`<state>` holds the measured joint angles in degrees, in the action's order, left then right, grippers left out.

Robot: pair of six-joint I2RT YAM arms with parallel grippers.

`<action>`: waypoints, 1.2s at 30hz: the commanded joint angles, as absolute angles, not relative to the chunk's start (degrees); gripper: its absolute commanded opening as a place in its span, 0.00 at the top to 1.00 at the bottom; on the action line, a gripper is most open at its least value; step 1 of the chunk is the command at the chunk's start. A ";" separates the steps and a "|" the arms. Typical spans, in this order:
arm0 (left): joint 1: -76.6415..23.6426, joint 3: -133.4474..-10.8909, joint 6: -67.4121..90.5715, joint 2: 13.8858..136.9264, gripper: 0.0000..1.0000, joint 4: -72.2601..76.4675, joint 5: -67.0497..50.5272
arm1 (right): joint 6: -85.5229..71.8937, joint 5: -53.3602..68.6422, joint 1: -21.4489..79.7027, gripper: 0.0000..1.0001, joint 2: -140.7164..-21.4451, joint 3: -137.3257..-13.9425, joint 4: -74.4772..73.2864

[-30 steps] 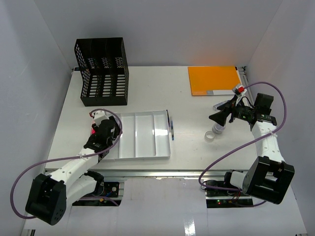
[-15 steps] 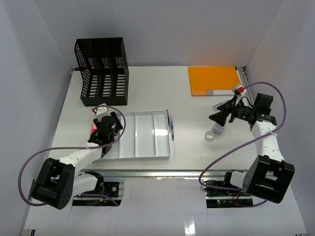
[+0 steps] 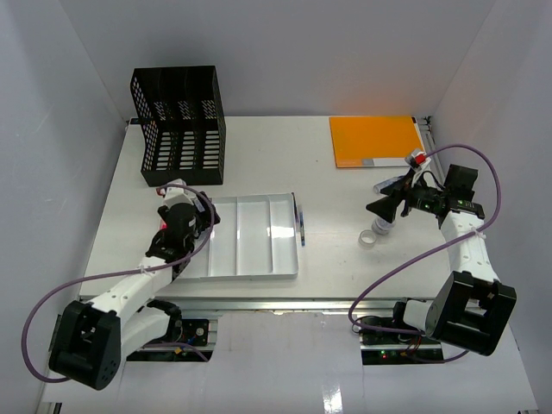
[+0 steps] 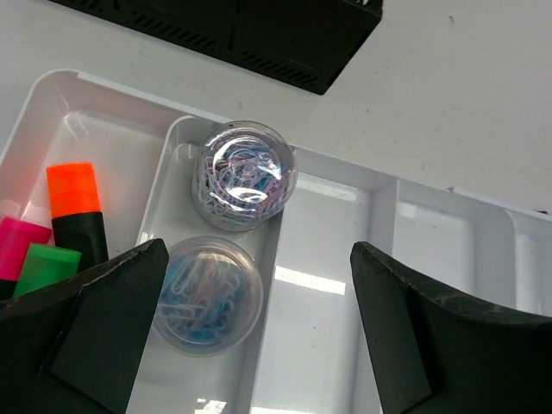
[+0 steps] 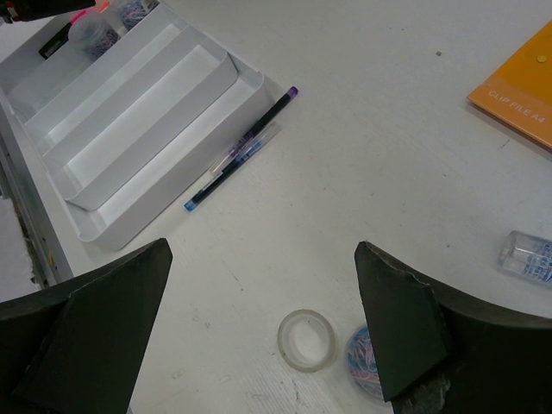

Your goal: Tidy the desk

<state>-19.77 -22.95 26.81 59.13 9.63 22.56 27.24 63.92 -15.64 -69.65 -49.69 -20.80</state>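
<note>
The desk (image 3: 259, 155) is a white tabletop with a white compartmented tray (image 3: 254, 237) near its front. My left gripper (image 4: 259, 250) hangs open over the tray's left end (image 3: 188, 226), with nothing between its fingers. Below it, two clear round tubs of paper clips (image 4: 244, 175) (image 4: 207, 295) sit in the second compartment. Orange (image 4: 76, 207), pink (image 4: 21, 246) and green (image 4: 47, 263) highlighters lie in the first. My right gripper (image 5: 263, 250) stands open above the desk (image 3: 379, 207). A clear tape ring (image 5: 306, 339) and another clip tub (image 5: 366, 362) lie beneath it.
Two pens (image 5: 241, 151) lie along the tray's right side. An orange file (image 3: 376, 141) lies at the back right, with a small clear box (image 5: 528, 254) near it. A black mesh file rack (image 3: 178, 125) stands at the back left. A metal rail (image 3: 259, 302) runs along the front edge.
My left gripper has shifted slightly over the tray's left end. The right arm has not moved.
</note>
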 commanded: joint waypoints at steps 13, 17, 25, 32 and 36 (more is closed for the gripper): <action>-19.56 -39.22 18.71 44.41 0.02 -15.17 -13.90 | 30.99 20.67 -12.69 0.10 -76.48 -56.86 -36.98; -19.55 -35.82 16.48 38.81 0.02 -16.43 -14.20 | 22.82 16.22 -10.29 0.10 -78.18 -54.19 -30.77; -19.56 -32.25 13.44 30.31 0.02 -16.94 -10.91 | 14.06 15.06 -7.12 0.10 -83.07 -54.98 -26.15; -19.51 -32.43 13.10 27.63 0.02 -17.67 -9.59 | 12.31 14.23 -6.51 0.10 -88.47 -56.69 -26.36; -19.58 -32.43 12.94 26.15 0.02 -17.60 -9.71 | 12.09 14.11 -5.58 0.04 -89.58 -55.62 -25.91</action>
